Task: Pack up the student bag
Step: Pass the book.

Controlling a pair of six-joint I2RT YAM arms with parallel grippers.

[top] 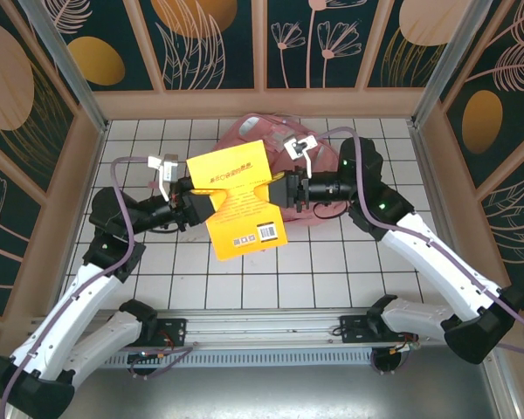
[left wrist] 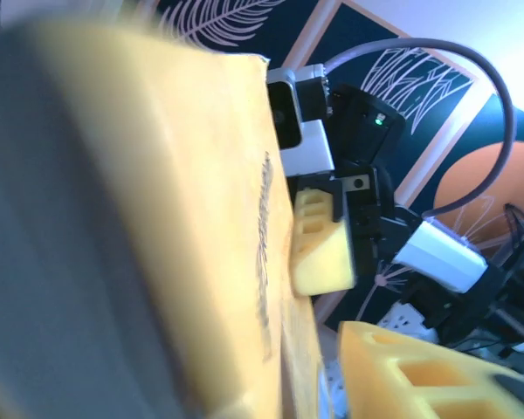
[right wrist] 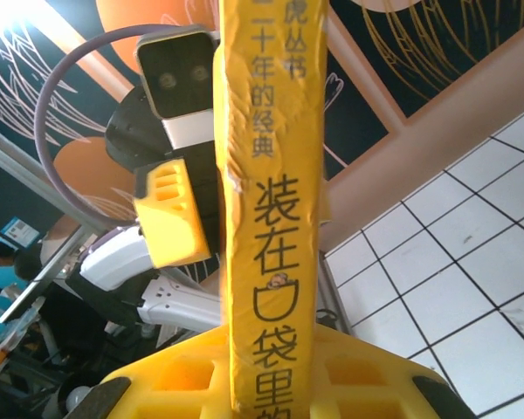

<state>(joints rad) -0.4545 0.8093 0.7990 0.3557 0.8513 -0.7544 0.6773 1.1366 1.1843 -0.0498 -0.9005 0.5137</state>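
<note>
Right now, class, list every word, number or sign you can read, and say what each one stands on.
"装在口袋里的": large characters down the spine of the yellow book, cut off below.
"十年的经典": smaller characters higher on that spine; the character before them is unclear.
"虎丛书": at the top of the spine, cut off above.
Red cover title and barcode digits, seen from above: too small to read.

The book (top: 240,196) covers part of the bag (top: 236,135) in the top view. From the left wrist the book (left wrist: 157,218) is a close blur, cut off at two edges. The right wrist crops it (right wrist: 275,201) top and bottom.
</note>
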